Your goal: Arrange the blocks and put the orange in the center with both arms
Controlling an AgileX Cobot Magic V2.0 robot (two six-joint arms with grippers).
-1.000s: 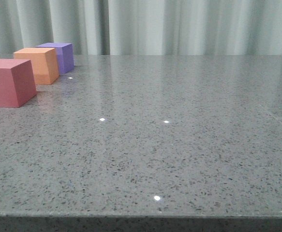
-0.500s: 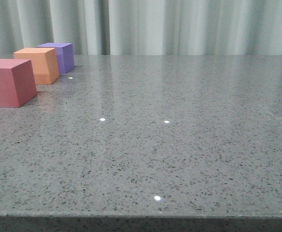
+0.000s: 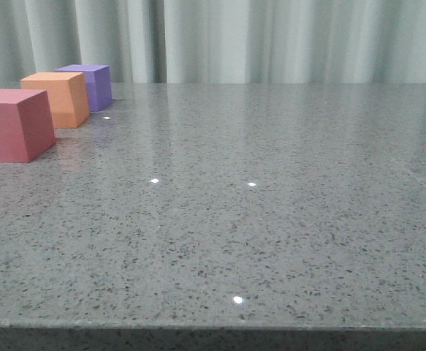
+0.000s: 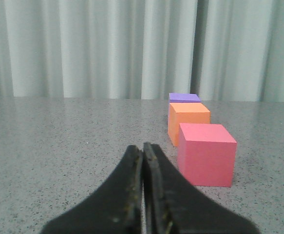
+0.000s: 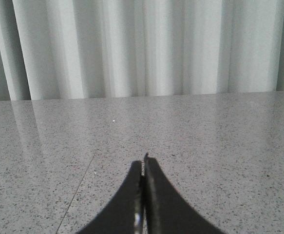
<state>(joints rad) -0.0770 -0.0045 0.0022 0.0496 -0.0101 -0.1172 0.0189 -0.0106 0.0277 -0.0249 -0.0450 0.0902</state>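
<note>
From the front we see the red cube (image 3: 12, 124), orange cube (image 3: 58, 99) and purple cube (image 3: 93, 85) in a receding row at the far left of the speckled grey tabletop (image 3: 256, 219), orange in the middle. In our left wrist view, the left gripper (image 4: 143, 148) has its fingers clenched on nothing, near the red cube. In our right wrist view, the right gripper (image 5: 142, 161) is likewise clenched over bare tabletop.
</note>
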